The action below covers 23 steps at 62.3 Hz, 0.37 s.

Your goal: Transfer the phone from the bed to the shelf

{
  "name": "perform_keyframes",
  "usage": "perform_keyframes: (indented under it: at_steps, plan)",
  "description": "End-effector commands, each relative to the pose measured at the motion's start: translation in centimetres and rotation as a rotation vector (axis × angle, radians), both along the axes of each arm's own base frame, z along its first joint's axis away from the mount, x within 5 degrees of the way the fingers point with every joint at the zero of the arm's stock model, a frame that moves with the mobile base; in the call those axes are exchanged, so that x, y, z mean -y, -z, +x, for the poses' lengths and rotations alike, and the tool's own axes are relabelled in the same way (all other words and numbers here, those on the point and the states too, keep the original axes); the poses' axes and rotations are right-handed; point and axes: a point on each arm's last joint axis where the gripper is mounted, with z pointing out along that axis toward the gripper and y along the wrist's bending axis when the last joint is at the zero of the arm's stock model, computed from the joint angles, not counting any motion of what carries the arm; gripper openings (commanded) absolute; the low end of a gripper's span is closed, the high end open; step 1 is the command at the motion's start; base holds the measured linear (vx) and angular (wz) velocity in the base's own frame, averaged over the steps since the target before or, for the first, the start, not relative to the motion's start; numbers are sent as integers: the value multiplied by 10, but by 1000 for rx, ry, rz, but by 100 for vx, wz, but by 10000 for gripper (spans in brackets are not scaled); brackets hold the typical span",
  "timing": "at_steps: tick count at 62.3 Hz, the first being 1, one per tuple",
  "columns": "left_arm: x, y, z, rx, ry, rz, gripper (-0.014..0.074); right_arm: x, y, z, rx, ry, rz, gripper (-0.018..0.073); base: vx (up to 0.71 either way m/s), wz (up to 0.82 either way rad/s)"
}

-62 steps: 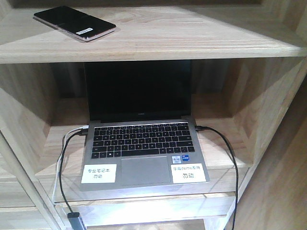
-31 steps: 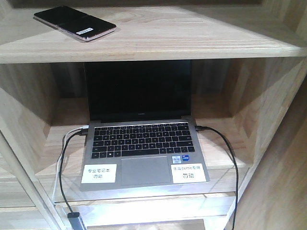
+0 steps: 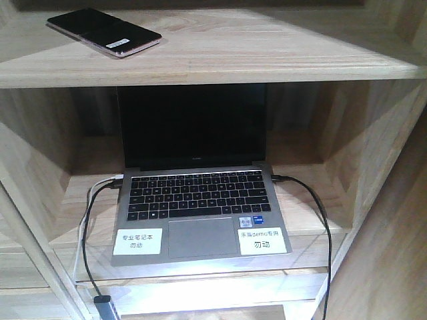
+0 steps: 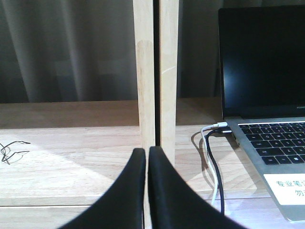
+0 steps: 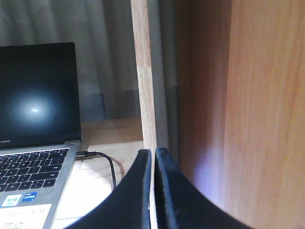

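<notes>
The phone [image 3: 103,31], a glossy black slab with a pinkish rim and a small white sticker, lies flat on the upper plank of the shelf [image 3: 267,60], at the left in the front view. No gripper touches it. My left gripper [image 4: 147,151] is shut with nothing between its black fingers, low in front of a pale wooden upright [image 4: 156,71]. In the right wrist view my right gripper [image 5: 153,152] is likewise shut and empty, facing another upright [image 5: 145,76]. The bed is out of view.
An open grey laptop [image 3: 197,200] with two white labels sits in the compartment below the phone. Cables [image 3: 90,227] run from both of its sides over the plank edge. A darker wooden panel [image 5: 257,109] stands close on the right.
</notes>
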Motion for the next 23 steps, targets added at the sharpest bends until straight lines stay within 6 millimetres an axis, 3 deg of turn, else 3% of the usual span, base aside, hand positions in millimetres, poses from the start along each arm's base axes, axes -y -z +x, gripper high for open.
perform_keyframes:
  at_steps: [1, 23]
  plan:
    - [0, -5, 0, 75, -3, -5, 1, 0, -3, 0, 66, 7, -23, -5, 0, 0]
    - [0, -5, 0, 75, -3, -5, 1, 0, -3, 0, 66, 7, -23, -5, 0, 0]
